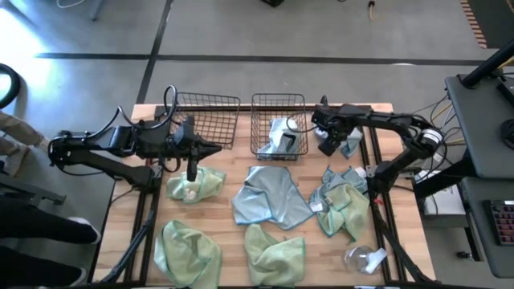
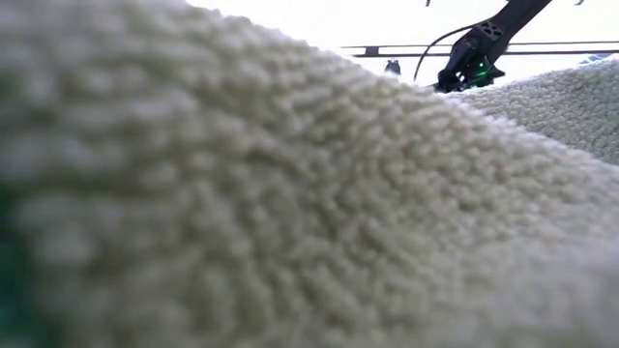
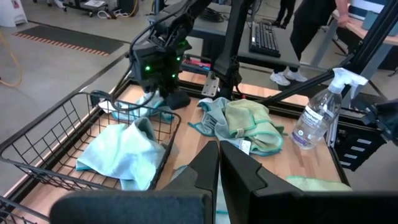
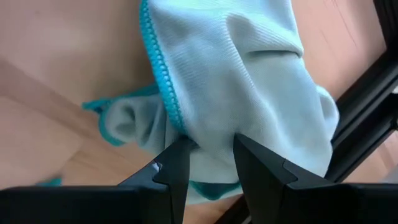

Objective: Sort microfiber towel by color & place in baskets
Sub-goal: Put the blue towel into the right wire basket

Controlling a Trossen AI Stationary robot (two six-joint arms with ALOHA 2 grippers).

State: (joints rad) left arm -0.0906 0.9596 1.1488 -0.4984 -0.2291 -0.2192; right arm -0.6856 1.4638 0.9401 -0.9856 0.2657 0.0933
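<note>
Wooden table (image 1: 225,233): right gripper (image 4: 208,152) part open above blue-grey towel (image 4: 249,81); left gripper (image 3: 219,163) closed, empty, above green towel (image 1: 195,185).

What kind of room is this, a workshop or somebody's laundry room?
Probably a robotics lab or workshop: two dark robot arms work over a wooden table on a bare concrete floor, and a desk with a black computer keyboard stands behind.

You had three light green towels (image 1: 187,250) at lower left and centre of the high view, pale blue-grey ones (image 1: 269,197) with teal stitched edging mid-frame, black wire-mesh baskets (image 1: 206,120) at top, on a light wood-grain tabletop (image 1: 229,233). The right tool (image 4: 209,149) was black.
</note>
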